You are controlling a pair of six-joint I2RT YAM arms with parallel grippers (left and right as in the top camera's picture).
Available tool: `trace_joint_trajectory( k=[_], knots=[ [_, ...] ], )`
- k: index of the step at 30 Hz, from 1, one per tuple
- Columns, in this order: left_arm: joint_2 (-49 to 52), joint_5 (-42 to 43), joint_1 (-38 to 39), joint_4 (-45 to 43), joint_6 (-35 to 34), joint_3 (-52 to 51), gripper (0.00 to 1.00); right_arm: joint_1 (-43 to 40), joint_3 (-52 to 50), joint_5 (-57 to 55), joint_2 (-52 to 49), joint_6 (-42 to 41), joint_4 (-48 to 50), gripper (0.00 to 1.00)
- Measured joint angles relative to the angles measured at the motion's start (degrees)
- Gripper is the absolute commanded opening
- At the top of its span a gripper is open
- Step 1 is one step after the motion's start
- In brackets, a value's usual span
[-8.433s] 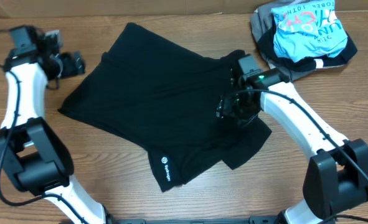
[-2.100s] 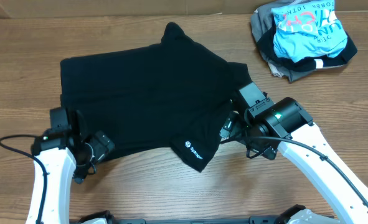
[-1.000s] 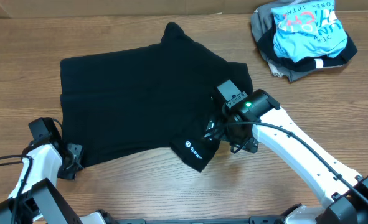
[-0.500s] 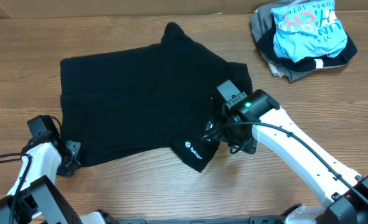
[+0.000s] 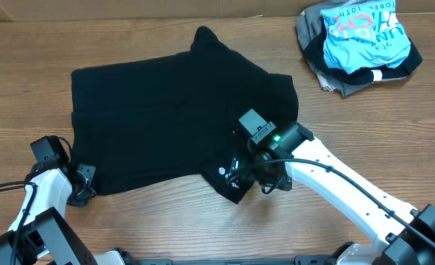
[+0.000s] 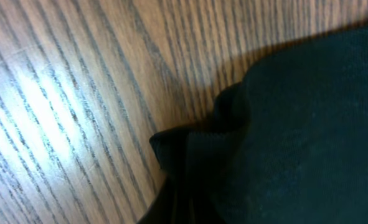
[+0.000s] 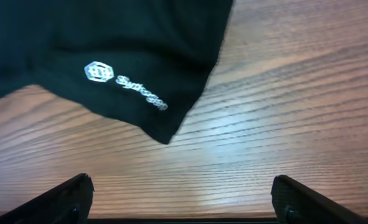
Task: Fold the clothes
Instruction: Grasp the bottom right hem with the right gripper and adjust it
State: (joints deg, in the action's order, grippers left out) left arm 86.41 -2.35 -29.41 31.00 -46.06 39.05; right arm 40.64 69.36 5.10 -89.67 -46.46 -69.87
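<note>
The clothes [image 5: 173, 118], one black garment, lie spread across the middle of the wooden table [image 5: 165, 228]. A folded flap with a small white logo [image 5: 222, 174] points toward the front edge. My left gripper [image 5: 83, 184] sits low at the garment's front-left corner. In the left wrist view a bunched corner of black fabric [image 6: 193, 146] runs down into the jaws, which are shut on it. My right gripper [image 5: 239, 175] hovers over the logo flap. In the right wrist view its fingers [image 7: 71, 194] stand wide apart over bare wood, with the logo [image 7: 124, 84] just ahead of them.
A pile holding a light-blue printed shirt [image 5: 364, 33] and a grey garment [image 5: 313, 29] lies at the back right corner. The right arm [image 5: 342, 191] stretches across the front right of the table.
The left gripper has shut on the garment's front-left corner. The right gripper has moved left and forward and now hangs over the logo flap, still open.
</note>
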Motion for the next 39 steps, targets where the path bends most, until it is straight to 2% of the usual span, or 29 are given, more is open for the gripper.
trace_joint_trajectory(
  k=[10, 17, 23, 26, 31, 36, 39],
  knots=[
    [0.0, 0.5, -0.1, -0.1, 1.3, 0.0, 0.04, 0.0, -14.6, 4.9, 0.0, 0.8, 12.6, 0.88],
    [0.0, 0.6, -0.1, -0.2, 1.3, 0.0, 0.04, 0.0, -16.3, 6.1, 0.0, 5.9, 22.4, 0.81],
    [0.0, 0.6, -0.1, -0.2, 1.4, 0.0, 0.04, 0.0, -16.3, 6.3, -1.0, 7.7, 23.9, 0.77],
    [0.0, 0.6, -0.1, -0.2, 1.4, 0.0, 0.04, 0.0, -16.3, 6.5, -2.6, 8.0, 23.9, 0.71],
    [0.0, 0.6, -0.1, -0.1, 1.5, 0.0, 0.04, 0.1, -16.3, 6.7, -6.7, 8.8, 24.0, 0.69],
    [0.0, 0.7, -0.1, 0.1, 1.5, 0.0, 0.04, 0.1, -16.3, 6.7, -8.2, 9.7, 24.0, 0.61],
    [0.0, 0.9, -0.1, 0.6, 1.5, 0.1, 0.04, 0.1, -16.3, 6.7, -8.2, 10.0, 24.3, 0.52]
  ],
)
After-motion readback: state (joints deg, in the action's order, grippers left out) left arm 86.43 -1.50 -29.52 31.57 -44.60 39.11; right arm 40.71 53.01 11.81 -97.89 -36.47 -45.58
